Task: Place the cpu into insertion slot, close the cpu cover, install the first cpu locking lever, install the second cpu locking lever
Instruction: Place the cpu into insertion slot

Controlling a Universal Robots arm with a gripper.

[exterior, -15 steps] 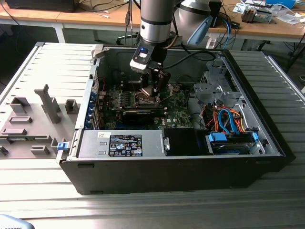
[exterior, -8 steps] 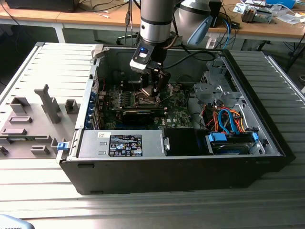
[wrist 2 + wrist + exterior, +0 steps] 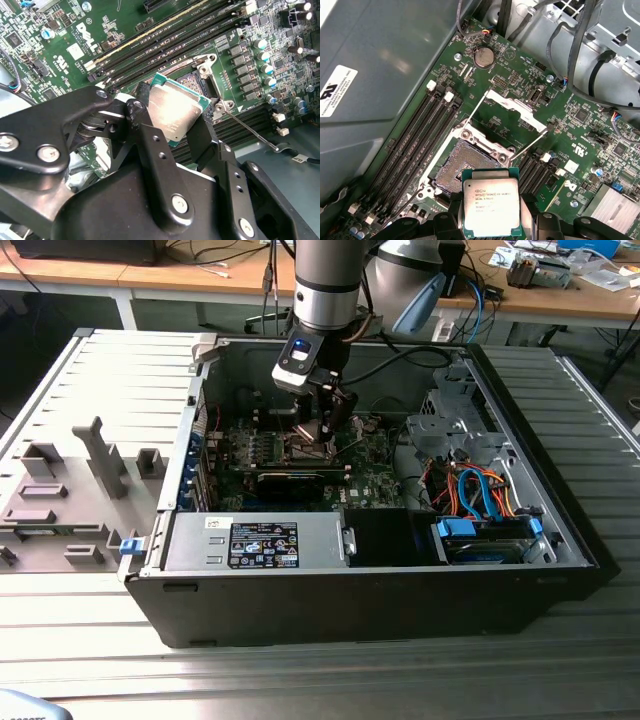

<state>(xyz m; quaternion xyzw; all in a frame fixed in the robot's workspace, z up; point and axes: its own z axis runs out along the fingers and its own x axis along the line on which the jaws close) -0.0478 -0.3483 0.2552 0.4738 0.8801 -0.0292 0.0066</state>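
The gripper (image 3: 172, 125) is clamped on the cpu (image 3: 491, 207), its fingers (image 3: 145, 120) pressing two opposite edges. It holds the chip slightly tilted over one edge of the insertion slot (image 3: 465, 167), near the middle of the motherboard (image 3: 517, 65). The slot's dark centre lies bare, so by my judgement nothing is seated yet. The cpu cover (image 3: 512, 103) is swung open and both locking levers (image 3: 532, 142) are unhooked, so all four steps are left.

LOG | You had fine print on the cpu (image 3: 492, 207) gripped in the gripper (image 3: 172, 122), not legible | white logo (image 3: 89, 36) on the green board (image 3: 60, 20) beyond the fingertips | white sticker (image 3: 337, 90) on the grey panel (image 3: 395, 60) beside it | black label (image 3: 264, 545) well away, unreadable
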